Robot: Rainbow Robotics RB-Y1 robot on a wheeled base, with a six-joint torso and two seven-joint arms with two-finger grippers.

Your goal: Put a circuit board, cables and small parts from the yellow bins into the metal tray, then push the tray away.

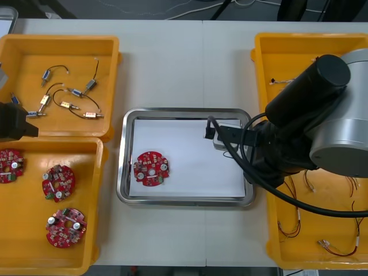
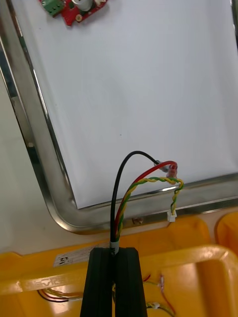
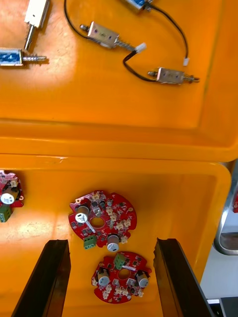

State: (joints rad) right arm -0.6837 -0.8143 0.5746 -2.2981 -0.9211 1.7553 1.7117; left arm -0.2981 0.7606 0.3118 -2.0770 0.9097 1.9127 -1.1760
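A round red circuit board (image 1: 151, 168) (image 2: 74, 9) lies in the white-lined metal tray (image 1: 184, 112) (image 2: 29, 143), at its left side. My right gripper (image 1: 211, 133) (image 2: 117, 250) is shut on a cable bundle (image 2: 144, 190) of black, red and yellow-green twisted wires. It hovers over the tray's right part, and the wire ends hang above the tray's corner rim. My left gripper (image 1: 14, 123) (image 3: 111, 242) stands open at the far left, above the lower left yellow bin (image 1: 92, 201), with two circuit boards (image 3: 101, 218) beyond its fingers.
The upper left bin (image 1: 109, 46) holds several small metal parts (image 1: 69, 106) (image 3: 104, 35) with black wires. Three boards (image 1: 58, 183) lie in the lower left bin. The right bins (image 1: 270, 57) hold red and yellow cables (image 1: 330, 247), partly hidden under my right arm.
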